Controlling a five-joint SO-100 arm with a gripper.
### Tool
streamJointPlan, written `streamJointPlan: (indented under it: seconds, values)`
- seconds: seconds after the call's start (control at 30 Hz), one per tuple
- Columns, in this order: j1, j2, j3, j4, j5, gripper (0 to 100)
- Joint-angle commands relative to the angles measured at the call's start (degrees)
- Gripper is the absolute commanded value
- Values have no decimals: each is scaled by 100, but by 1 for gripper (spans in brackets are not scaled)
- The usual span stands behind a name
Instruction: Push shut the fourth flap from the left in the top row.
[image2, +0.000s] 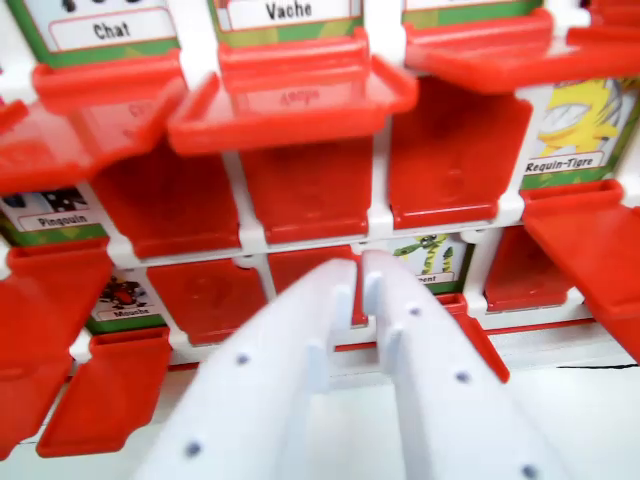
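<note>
A white board (380, 216) with rows of red flaps fills the wrist view. Cards labelled Chat (110, 30) and Vache (288, 12) show along the top edge. Below them, red flaps (290, 105) jut out toward the camera, with another at the upper right (500, 52). In the row beneath, several flaps (455, 150) lie flat against the board. My white gripper (360, 266) rises from the bottom centre, shut with nothing between its fingers. Its tips sit in front of a small green-creature card (432, 255). I cannot tell which flap counts as the fourth.
A Requin-Tigre card (575, 125) shows at the right, a Pingouin card (50, 210) at the left and a Mouche card (125, 300) lower left. More red flaps hang out at the lower left (105, 395) and far right (590, 255). A white tabletop (570, 385) lies below the board.
</note>
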Motion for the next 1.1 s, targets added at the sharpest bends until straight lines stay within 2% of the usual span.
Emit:
streamJointPlan:
  seconds: [0.0, 0.23, 0.77, 1.07]
  values:
    - [-149, 62, -888, -132, 35, 0]
    - [-193, -158, -1477, -149, -70, 0]
    - [-79, -958, -2716, -149, -185, 0]
    - [-149, -1204, -3129, -53, -229, 0]
